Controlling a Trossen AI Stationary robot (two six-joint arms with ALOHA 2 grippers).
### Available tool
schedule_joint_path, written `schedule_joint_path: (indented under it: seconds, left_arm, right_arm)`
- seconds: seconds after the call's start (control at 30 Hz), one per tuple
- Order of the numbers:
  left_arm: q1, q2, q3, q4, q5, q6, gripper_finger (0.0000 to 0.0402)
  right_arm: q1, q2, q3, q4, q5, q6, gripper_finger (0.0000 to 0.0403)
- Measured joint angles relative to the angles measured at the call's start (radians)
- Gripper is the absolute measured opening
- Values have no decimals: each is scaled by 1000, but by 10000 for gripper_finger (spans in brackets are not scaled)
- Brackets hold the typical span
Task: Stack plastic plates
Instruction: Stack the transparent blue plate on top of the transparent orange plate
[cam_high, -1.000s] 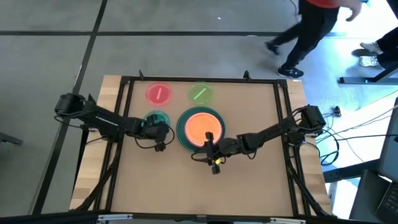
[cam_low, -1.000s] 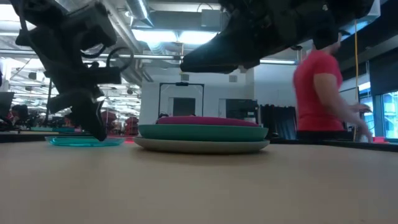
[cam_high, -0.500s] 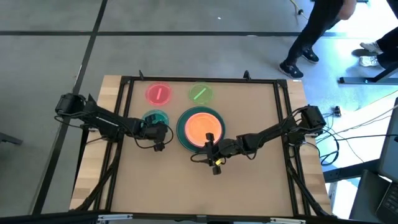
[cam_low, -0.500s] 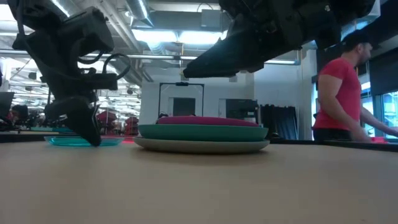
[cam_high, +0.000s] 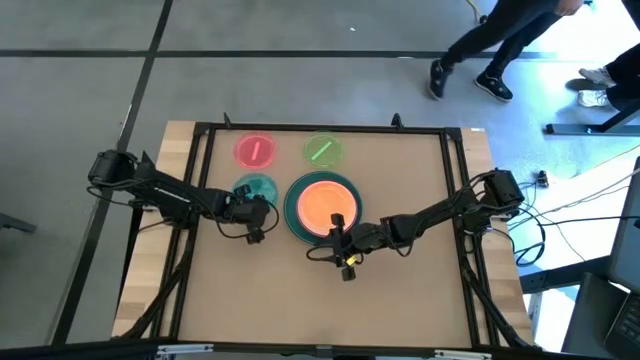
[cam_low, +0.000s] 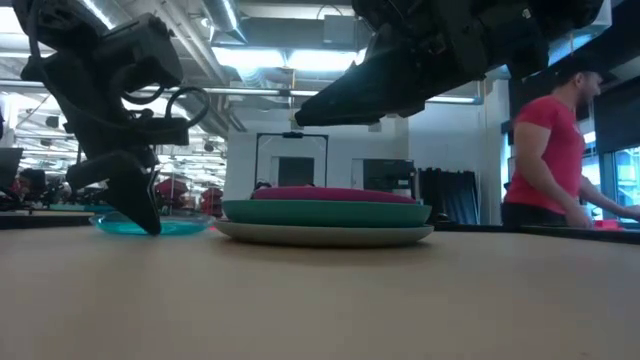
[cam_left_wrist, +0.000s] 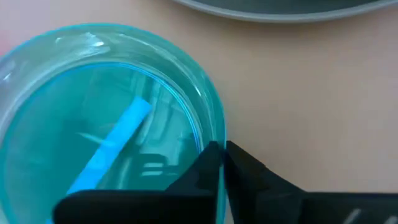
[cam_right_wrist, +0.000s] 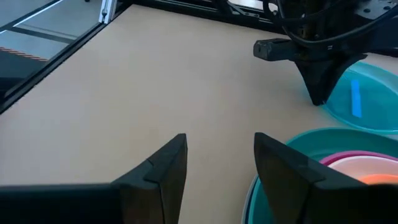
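A small translucent teal plate (cam_high: 252, 189) lies on the table left of the stack; it also shows in the left wrist view (cam_left_wrist: 93, 124) and the low view (cam_low: 170, 225). My left gripper (cam_high: 256, 214) is shut on its rim. The stack (cam_high: 322, 205) has a pale plate at the bottom (cam_low: 325, 235), then a teal plate (cam_low: 325, 212), a pink one (cam_low: 325, 193) and an orange one on top (cam_high: 322, 205). My right gripper (cam_right_wrist: 217, 163) is open and empty above the table at the stack's near edge (cam_high: 340, 240). A small red plate (cam_high: 255, 150) and a small green plate (cam_high: 322, 150) lie on the table at the far side. My left gripper pinches the teal plate's rim (cam_left_wrist: 214, 134) on the side nearest the table's near edge, one finger inside the plate and one outside. The fingers (cam_low: 140, 205) come from above, pointing down. The plate sits low on the table; I cannot tell whether the held side is raised.
The black frame rail (cam_high: 320, 128) runs around the table. A person (cam_low: 545, 150) stands beyond the table's far right. Bare tabletop (cam_high: 320, 300) lies on the near side of both grippers.
The small teal plate has shifted a little toward the stack, with my left gripper at its rim. The person behind the table has moved on to the right.
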Motion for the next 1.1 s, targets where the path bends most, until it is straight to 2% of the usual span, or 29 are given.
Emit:
schedule_joint_path:
  seconds: [0.23, 0.4, 0.63, 0.77, 0.97, 1.1]
  left_arm:
    - [-7, 0, 4, -8, -7, 17, 3]
    - [-33, 3, 59, -89, -29, 17, 2]
    - [-96, -13, 150, -204, -196, -2, 1]
    - [-134, -14, 199, -216, -267, -1, 1]
    - [-184, -14, 271, -204, -368, 20, 1]
    - [-202, -14, 285, -87, -415, 91, 1]
  right_arm:
    - [-1, 0, 0, 0, 0, 0, 177]
    - [0, 0, 0, -1, 23, 0, 177]
    - [0, -1, 0, -37, 64, 0, 177]
    - [0, -43, 2, -131, 127, 23, 177]
    - [0, -175, 3, -303, 185, 44, 177]
    - [1, -262, 4, -419, 252, 75, 177]
